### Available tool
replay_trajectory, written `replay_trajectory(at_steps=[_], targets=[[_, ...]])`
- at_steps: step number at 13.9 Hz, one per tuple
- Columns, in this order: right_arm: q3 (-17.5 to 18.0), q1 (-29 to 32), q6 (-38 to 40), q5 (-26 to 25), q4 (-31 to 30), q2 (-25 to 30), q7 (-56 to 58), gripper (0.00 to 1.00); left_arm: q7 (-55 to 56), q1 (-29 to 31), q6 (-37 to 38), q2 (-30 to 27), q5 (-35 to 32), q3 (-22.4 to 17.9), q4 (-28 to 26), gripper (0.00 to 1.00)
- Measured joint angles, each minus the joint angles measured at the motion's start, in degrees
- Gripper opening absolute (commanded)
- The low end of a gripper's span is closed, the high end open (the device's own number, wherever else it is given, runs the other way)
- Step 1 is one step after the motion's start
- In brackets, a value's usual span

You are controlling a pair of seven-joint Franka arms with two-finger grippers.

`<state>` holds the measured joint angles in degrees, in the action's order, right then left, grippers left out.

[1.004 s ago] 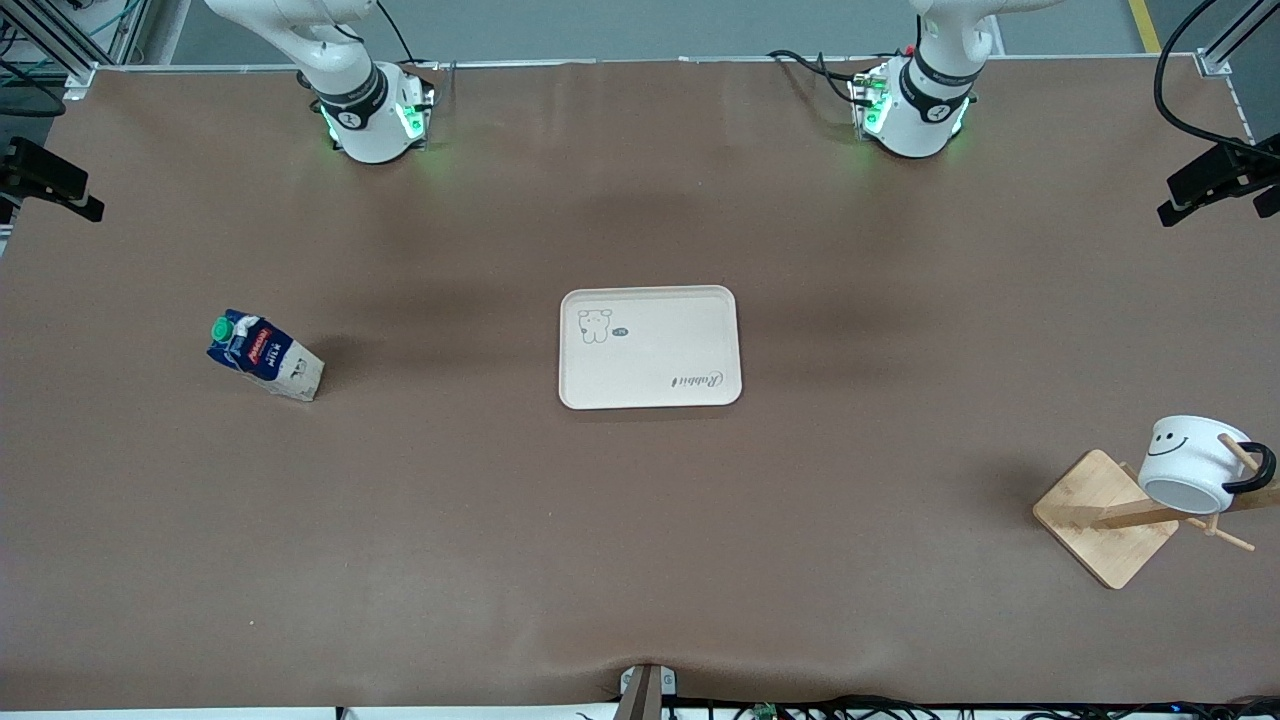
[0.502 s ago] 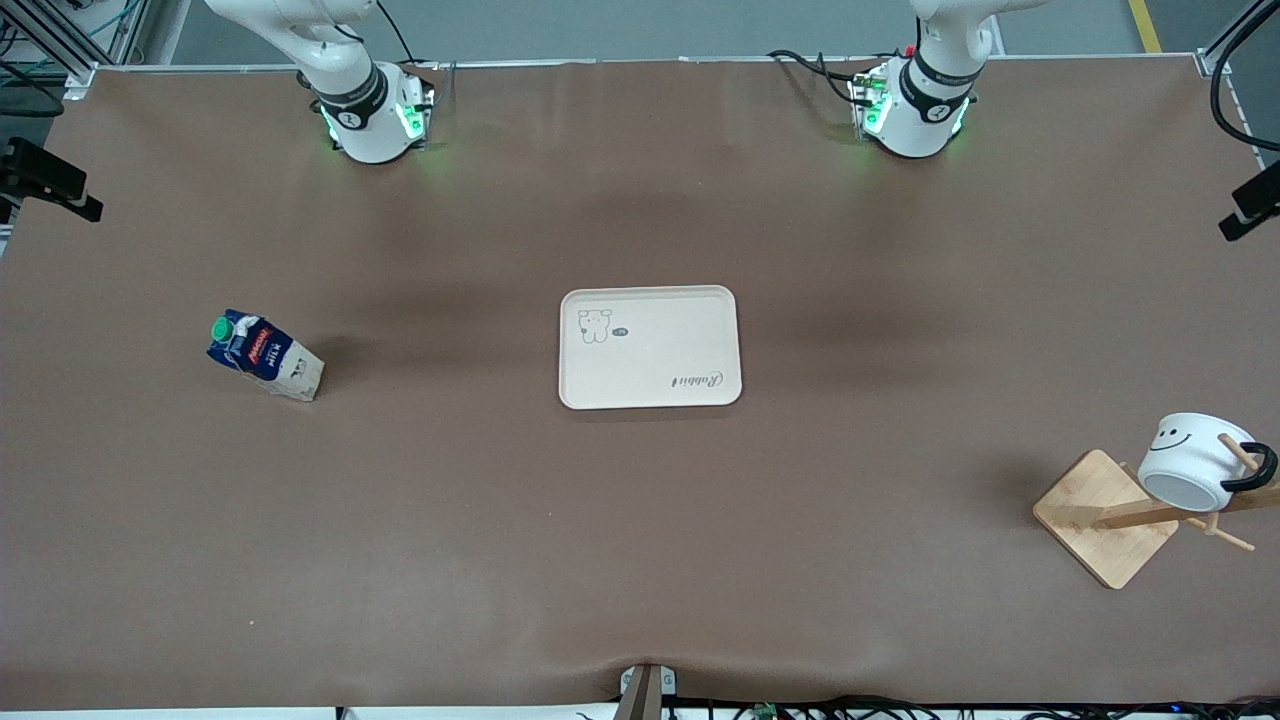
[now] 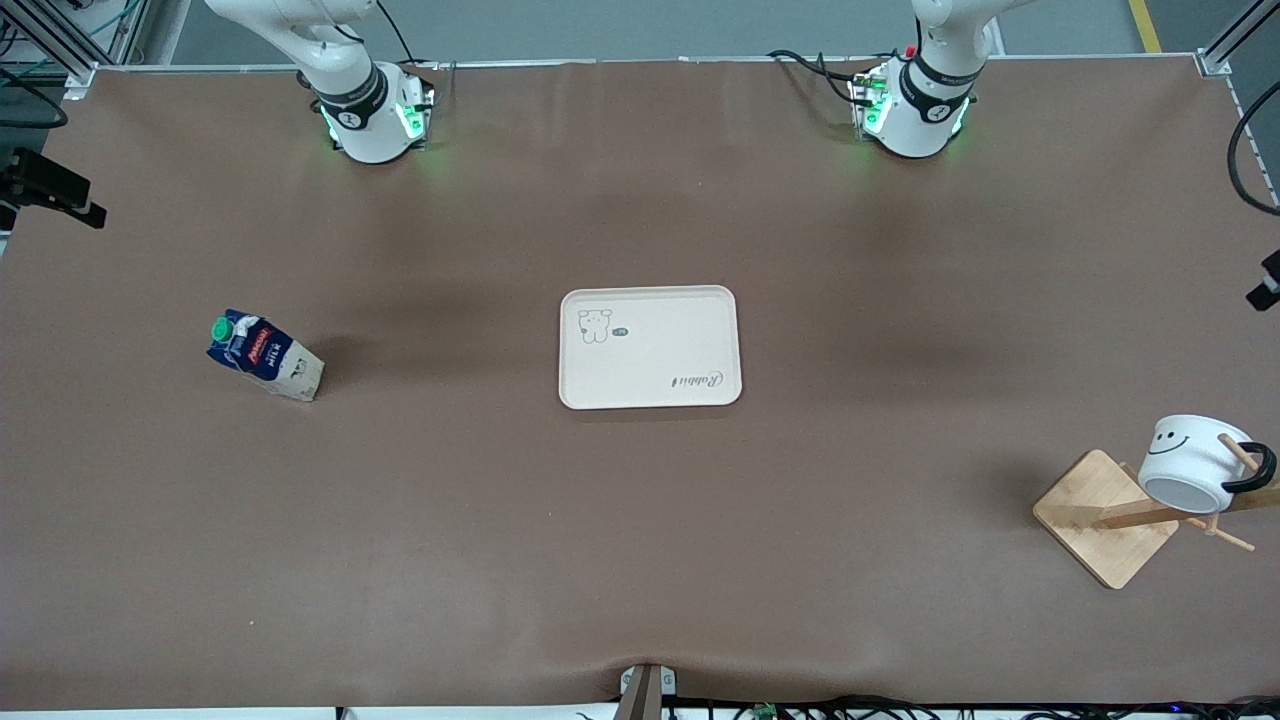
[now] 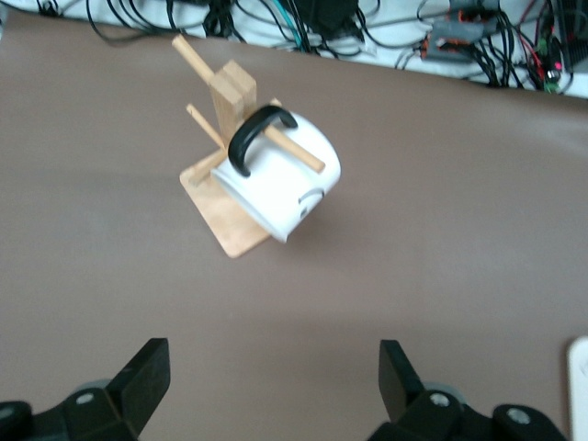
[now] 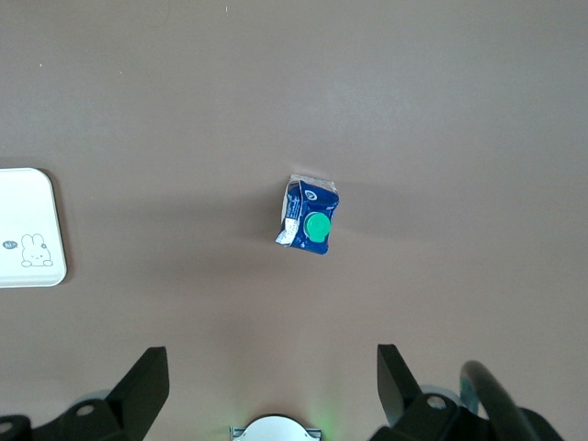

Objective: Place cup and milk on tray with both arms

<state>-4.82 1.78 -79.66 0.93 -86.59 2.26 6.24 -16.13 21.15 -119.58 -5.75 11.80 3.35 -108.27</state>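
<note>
Milk: upright on the table toward the right arm's end, untouched. Right gripper: high over the table above the milk, fingers spread wide, empty. Tray: mid-table, bare. Cup: hung by its handle on a peg of the wooden rack toward the left arm's end. Left gripper: aloft near the cup, fingers apart, holding nothing.
</note>
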Motion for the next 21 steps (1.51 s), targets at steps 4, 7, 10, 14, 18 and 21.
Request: replay_trajectory(at_steps=[4,7,10,14,18,21], targets=[[0.2,-0.1,0.0,0.0,0.0,-0.1,0.0,1.0,0.0,-0.4,-16.5,-0.4,2.2,1.0,-8.8,1.0],[0.2,-0.1,0.0,-0.1,0.0,-0.7,0.0,1.0,0.0,-0.6,-24.9,0.2,5.4,2.4,-13.8,1.0],[0.2,0.0,0.1,-0.1,0.0,-2.2,0.0,1.0,-3.9,-0.6,-28.2,1.9,10.8,2.4,-14.5,1.0],[0.0,0.0,0.1,-0.1,0.0,-3.8,0.0,1.0,-21.4,-0.3,-30.7,5.4,28.9,2.4,-14.4,1.0],[-0.1,0.1,0.2,-0.1,-0.1,-5.1,-0.1,1.0,-40.7,0.2,-31.0,9.9,44.8,2.2,-12.6,1.0],[-0.3,0.3,0.5,-0.1,-0.1,-6.8,-0.1,1.0,-47.1,0.8,-31.0,12.7,49.7,2.1,-10.4,1.0]])
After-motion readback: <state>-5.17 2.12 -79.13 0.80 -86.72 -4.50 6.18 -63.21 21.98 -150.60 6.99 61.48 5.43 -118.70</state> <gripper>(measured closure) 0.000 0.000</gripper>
